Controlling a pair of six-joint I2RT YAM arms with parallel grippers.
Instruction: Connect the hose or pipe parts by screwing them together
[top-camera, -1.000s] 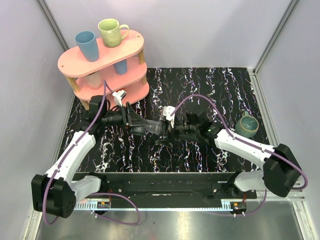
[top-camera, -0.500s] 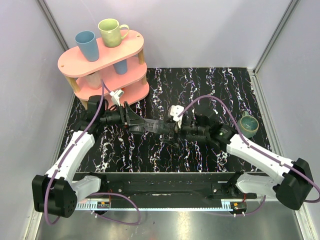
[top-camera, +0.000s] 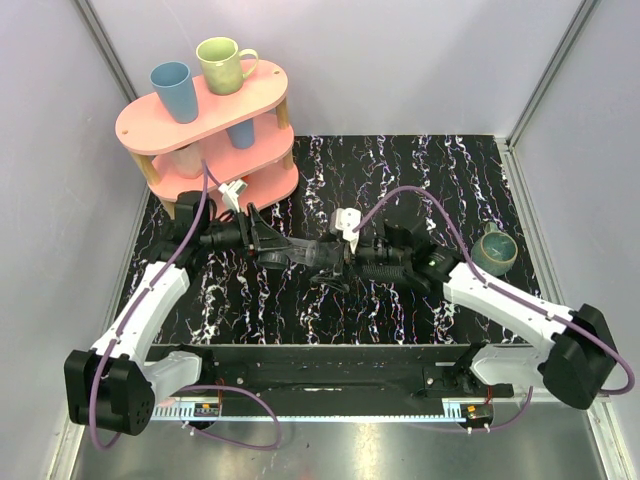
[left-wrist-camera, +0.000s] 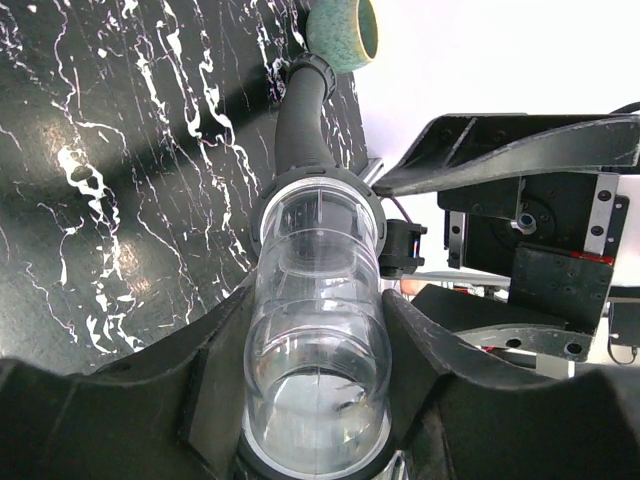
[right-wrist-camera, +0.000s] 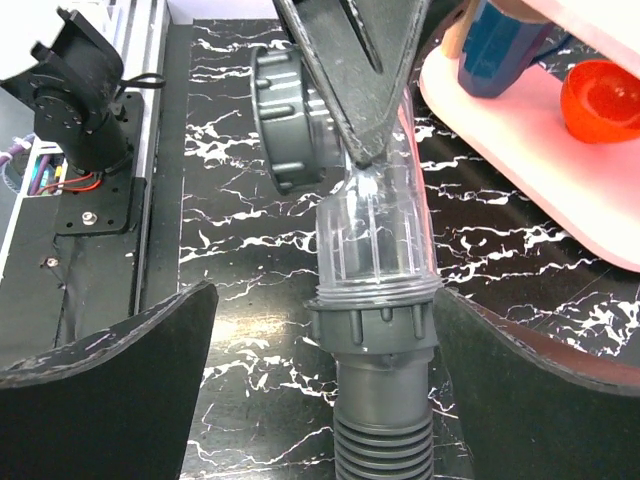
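Clear fitting (left-wrist-camera: 318, 330) (right-wrist-camera: 375, 240) sits mid-table, lifted off the surface, end-on to the black ribbed hose (left-wrist-camera: 300, 120) (right-wrist-camera: 385, 450). We see its rim meeting the hose's grey end collar (right-wrist-camera: 372, 325); can't tell how far it's threaded in. In the L wrist view the hose runs away from the fitting toward a green mug (left-wrist-camera: 342, 32) (top-camera: 493, 250), its far end right by the mug.

L gripper (top-camera: 292, 248) is clamped tight on the fitting, a finger on each side of the clear tube, w/ the tube running out past the fingertips (right-wrist-camera: 360, 90). A second dark grey ribbed ring (right-wrist-camera: 288, 120) shows just beside those fingers; we can't tell what it's attached to.

R gripper (right-wrist-camera: 325, 300) is spread wide, straddling the collar and hose end from the opposite side. Both fingers (right-wrist-camera: 110, 370) stand off from the collar w/ a gap each side, so it's gripping nothing. The two grippers face each other along the hose line, close together.

Below is the black marbled table (top-camera: 420, 170). A pink three-tier shelf (top-camera: 205, 125) w/ cups is at the far L corner, well apart from the hose.
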